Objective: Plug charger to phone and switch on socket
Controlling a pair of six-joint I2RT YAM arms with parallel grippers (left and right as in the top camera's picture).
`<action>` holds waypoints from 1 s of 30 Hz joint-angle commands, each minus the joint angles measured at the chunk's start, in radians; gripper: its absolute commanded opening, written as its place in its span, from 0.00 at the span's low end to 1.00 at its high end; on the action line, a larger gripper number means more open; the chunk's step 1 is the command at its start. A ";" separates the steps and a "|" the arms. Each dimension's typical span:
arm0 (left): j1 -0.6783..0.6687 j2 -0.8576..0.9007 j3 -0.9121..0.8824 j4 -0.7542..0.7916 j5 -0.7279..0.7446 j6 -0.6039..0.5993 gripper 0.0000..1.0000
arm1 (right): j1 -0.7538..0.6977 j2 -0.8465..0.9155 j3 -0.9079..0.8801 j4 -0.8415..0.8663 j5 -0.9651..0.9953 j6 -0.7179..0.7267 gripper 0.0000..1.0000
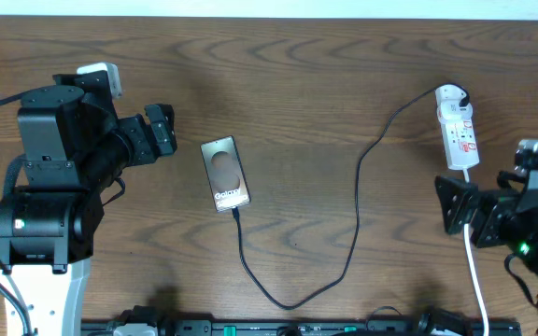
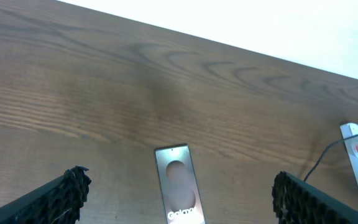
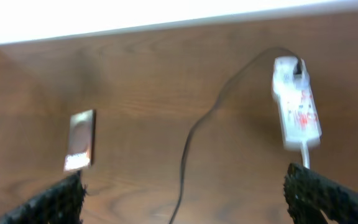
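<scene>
Table point(image 1: 325, 75): wood grain. My left gripper point(image 1: 166, 130): fingers spread wide, holding nothing, near the phone's left side. My right gripper point(image 1: 446, 205): likewise spread and empty, near the socket's point(image 1: 457, 131) cord end. Phone point(image 1: 225, 174): flat, mid-table. Charger point(image 1: 358, 215): runs from the socket's far end, loops toward the front edge, and its tip meets the phone's near edge. I cannot tell whether it is seated.

Wooden table point(image 1: 325, 93): phone point(image 1: 225, 174), charger point(image 1: 358, 215), socket point(image 1: 457, 131)
</scene>
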 commanded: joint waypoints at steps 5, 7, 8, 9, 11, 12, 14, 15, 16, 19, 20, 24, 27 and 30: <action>0.004 0.005 -0.001 0.000 -0.003 -0.001 0.96 | 0.239 -0.254 -0.371 0.410 0.188 -0.040 0.99; 0.004 0.005 -0.001 0.000 -0.003 -0.001 0.96 | 0.280 -0.328 -0.485 0.517 0.270 0.012 0.99; 0.004 0.005 -0.001 0.000 -0.003 -0.001 0.96 | 0.296 -0.364 -0.545 0.574 0.309 0.039 0.99; 0.004 0.005 -0.001 0.000 -0.003 -0.001 0.96 | 0.310 -0.399 -0.608 0.635 0.338 0.056 0.99; 0.004 0.005 -0.001 0.000 -0.003 -0.001 0.96 | 0.327 -0.457 -0.718 0.750 0.361 0.061 0.99; 0.004 0.005 -0.001 0.000 -0.003 -0.001 0.96 | 0.333 -0.486 -0.778 0.816 0.366 0.061 0.99; 0.004 0.005 -0.001 0.000 -0.003 -0.001 0.96 | 0.345 -0.538 -0.888 0.929 0.372 0.061 0.99; 0.004 0.005 -0.001 0.000 -0.003 -0.001 0.96 | 0.350 -0.561 -0.937 0.975 0.372 0.061 0.99; 0.004 0.005 -0.001 0.000 -0.003 -0.001 0.96 | 0.354 -0.586 -0.990 1.023 0.372 0.062 0.99; 0.004 0.005 -0.001 0.000 -0.003 -0.001 0.96 | 0.367 -0.650 -1.117 1.120 0.372 0.090 0.99; 0.004 0.005 -0.001 0.000 -0.003 -0.001 0.96 | 0.371 -0.670 -1.157 1.145 0.372 0.108 0.99; 0.004 0.005 -0.001 0.000 -0.003 -0.001 0.96 | 0.372 -0.744 -1.281 1.208 0.372 0.155 0.99; 0.004 0.005 -0.001 0.000 -0.003 -0.001 0.96 | 0.383 -0.782 -1.323 1.208 0.388 0.154 0.99; 0.004 0.005 -0.001 0.000 -0.003 -0.001 0.96 | 0.397 -0.809 -1.330 1.151 0.425 0.154 0.99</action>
